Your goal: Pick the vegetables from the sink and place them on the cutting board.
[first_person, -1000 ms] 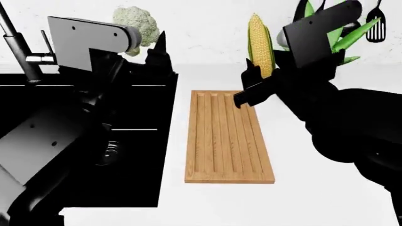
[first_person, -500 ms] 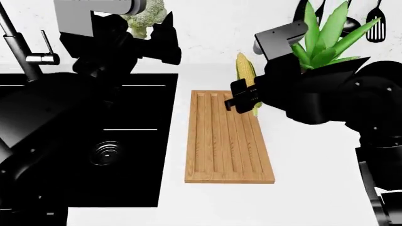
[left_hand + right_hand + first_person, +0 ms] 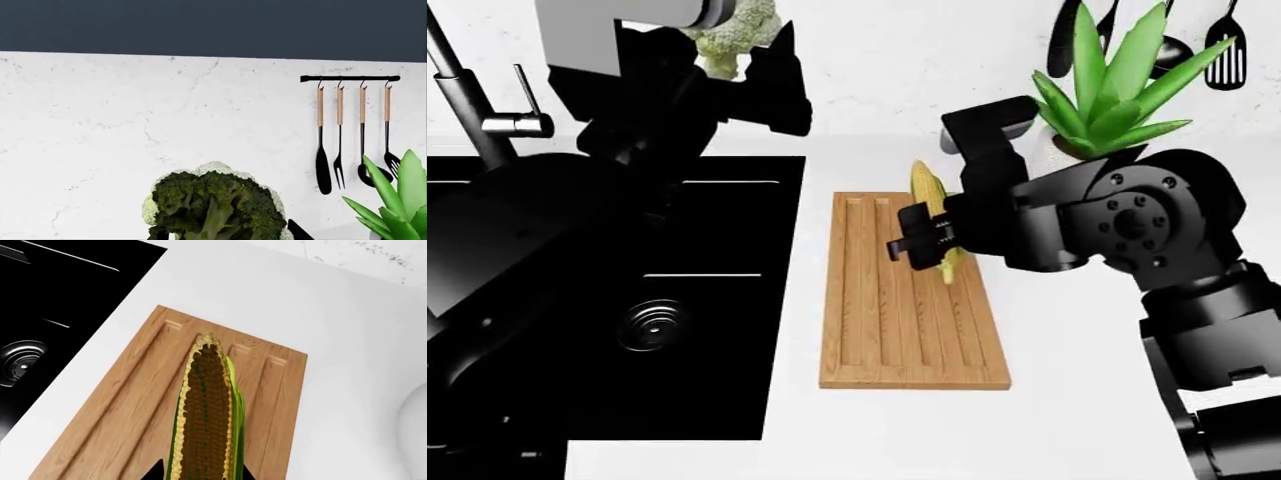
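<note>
My right gripper [image 3: 924, 245] is shut on the yellow corn cob [image 3: 932, 215] and holds it low over the far part of the grooved wooden cutting board [image 3: 894, 330]. In the right wrist view the corn [image 3: 207, 410] runs lengthwise over the board [image 3: 107, 425], between the fingertips. My left gripper [image 3: 741, 70] is shut on the green broccoli floret [image 3: 731, 35], raised high by the back wall above the black sink [image 3: 707, 300]. The left wrist view shows the floret [image 3: 213, 205] against the wall.
A spiky potted plant [image 3: 1108, 85] stands behind my right arm. Black utensils [image 3: 353, 135] hang on a wall rail. The faucet [image 3: 474, 100] rises at the sink's far left, with a drain [image 3: 654, 322] in the basin. White counter [image 3: 1068, 400] surrounds the board.
My right gripper has lowered the corn from up by the wall down over the board and tilted it flatter. My left gripper lifted the broccoli higher, then held still.
</note>
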Motion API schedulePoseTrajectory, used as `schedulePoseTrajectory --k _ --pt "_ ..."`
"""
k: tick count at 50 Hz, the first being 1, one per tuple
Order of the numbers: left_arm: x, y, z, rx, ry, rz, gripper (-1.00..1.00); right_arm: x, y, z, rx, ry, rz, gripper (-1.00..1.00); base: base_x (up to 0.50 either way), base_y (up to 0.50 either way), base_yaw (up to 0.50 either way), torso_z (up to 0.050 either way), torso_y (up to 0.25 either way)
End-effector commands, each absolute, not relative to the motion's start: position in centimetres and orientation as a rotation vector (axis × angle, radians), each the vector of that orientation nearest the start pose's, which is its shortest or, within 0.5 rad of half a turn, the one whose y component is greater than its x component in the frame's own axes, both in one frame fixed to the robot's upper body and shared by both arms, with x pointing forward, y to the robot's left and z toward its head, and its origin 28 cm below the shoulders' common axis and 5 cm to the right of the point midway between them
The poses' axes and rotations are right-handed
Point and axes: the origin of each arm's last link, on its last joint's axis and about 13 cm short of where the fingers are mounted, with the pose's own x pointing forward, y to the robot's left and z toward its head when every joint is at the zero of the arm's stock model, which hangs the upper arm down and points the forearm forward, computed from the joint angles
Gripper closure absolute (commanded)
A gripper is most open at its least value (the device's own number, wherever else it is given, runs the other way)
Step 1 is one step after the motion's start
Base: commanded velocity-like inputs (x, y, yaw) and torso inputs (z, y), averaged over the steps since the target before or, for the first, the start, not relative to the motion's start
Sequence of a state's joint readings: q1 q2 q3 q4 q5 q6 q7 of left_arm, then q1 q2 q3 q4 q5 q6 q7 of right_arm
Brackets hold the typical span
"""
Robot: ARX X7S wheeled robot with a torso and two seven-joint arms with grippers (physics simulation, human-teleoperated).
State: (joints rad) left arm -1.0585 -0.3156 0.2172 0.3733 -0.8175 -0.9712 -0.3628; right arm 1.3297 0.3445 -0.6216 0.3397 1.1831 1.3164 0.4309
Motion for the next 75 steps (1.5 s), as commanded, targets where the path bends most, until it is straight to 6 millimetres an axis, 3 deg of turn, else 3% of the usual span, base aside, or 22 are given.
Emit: schedulePoseTrajectory --k 1,18,19,34,48,55,63,75 --pt "28.8 19.5 30.2 -0.019 -0.293 -0.295 1.00 34.5 -8.8 24.8 -0.178 0.659 0.313 1.00 0.00 0.00 0.00 0.000 0.000" --pt "28.7 19.6 30.2 -0.022 -0.296 -0.295 1.00 34.8 -8.6 23.7 -0.189 0.709 0.315 1.00 0.00 0.00 0.00 0.000 0.001" --pt "28.7 19.6 30.2 -0.022 -0.297 -0.296 1.00 34.8 -8.6 23.7 -0.190 0.711 0.315 -1.00 0.00 0.00 0.00 0.000 0.000" --pt "28.7 19.5 30.4 -0.018 -0.301 -0.292 1.00 34.7 -8.7 24.1 -0.181 0.702 0.315 -1.00 0.00 0.00 0.00 0.001 0.001" --pt "28.7 19.2 30.3 -0.010 -0.293 -0.299 1.00 33.9 -9.2 27.2 -0.182 0.616 0.299 -1.00 0.00 0.00 0.00 0.000 0.000" --pt "29.1 19.0 29.4 0.003 -0.222 -0.315 1.00 32.7 -9.8 29.0 -0.183 0.563 0.287 -1.00 0.00 0.00 0.00 0.000 0.000" --pt "29.4 17.9 26.3 0.050 -0.058 -0.406 1.00 30.2 -11.0 31.4 -0.182 0.464 0.257 -1.00 0.00 0.00 0.00 0.000 0.001" --pt "30.2 15.9 21.2 0.055 0.186 -0.537 1.00 27.5 -12.5 32.9 -0.150 0.352 0.211 -1.00 0.00 0.00 0.00 0.000 0.000"
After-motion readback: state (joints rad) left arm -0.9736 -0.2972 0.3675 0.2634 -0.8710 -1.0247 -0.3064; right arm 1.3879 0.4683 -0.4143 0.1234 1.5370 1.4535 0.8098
